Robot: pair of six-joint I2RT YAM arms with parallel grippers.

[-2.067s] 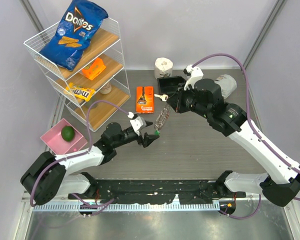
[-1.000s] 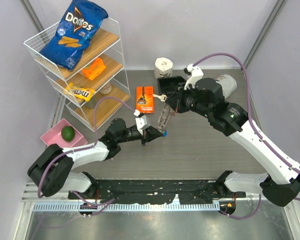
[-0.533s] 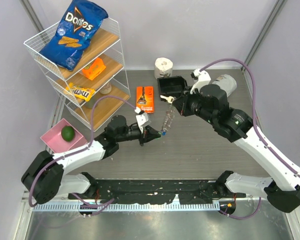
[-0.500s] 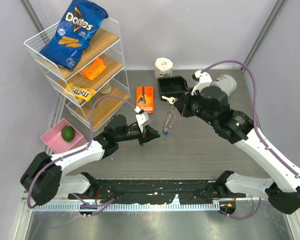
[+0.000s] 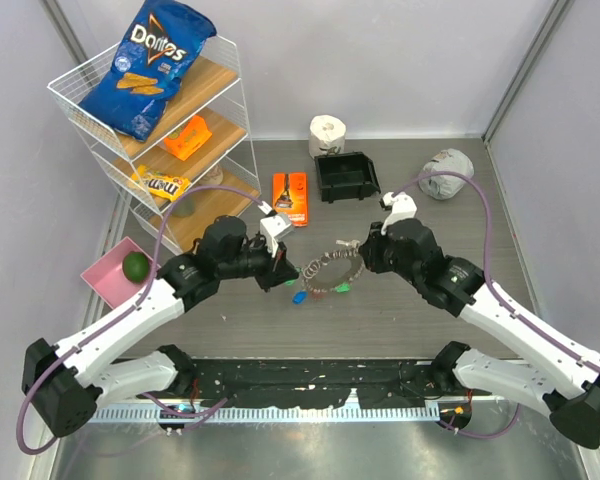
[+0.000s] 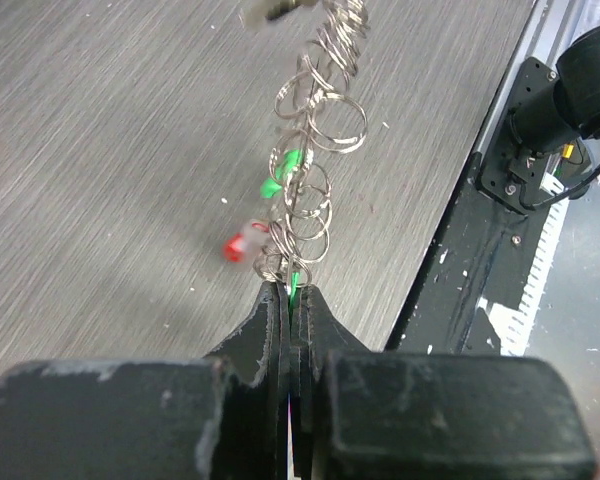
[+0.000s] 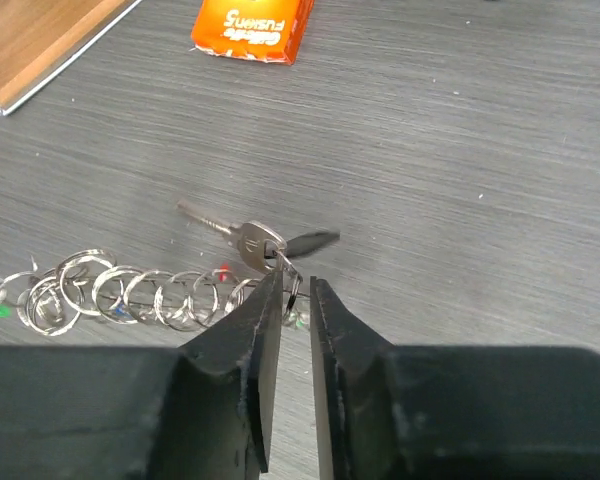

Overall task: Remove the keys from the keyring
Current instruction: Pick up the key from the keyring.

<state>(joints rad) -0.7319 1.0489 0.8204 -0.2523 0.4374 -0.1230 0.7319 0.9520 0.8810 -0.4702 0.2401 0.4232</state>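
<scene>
Down-right of orange box: keyring stretched out, open surface around it. Left tool clamped on its end ring. Right tool barely apart astride silver key link; grip unclear.

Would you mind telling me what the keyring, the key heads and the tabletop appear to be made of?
Keyring: bare polished metal, probably steel; its loops glint.
Green key head: seemingly plastic, with a flat saturated colour.
Tabletop: matte grey with wood-grain streaks; likely laminate, possibly wood.
</scene>
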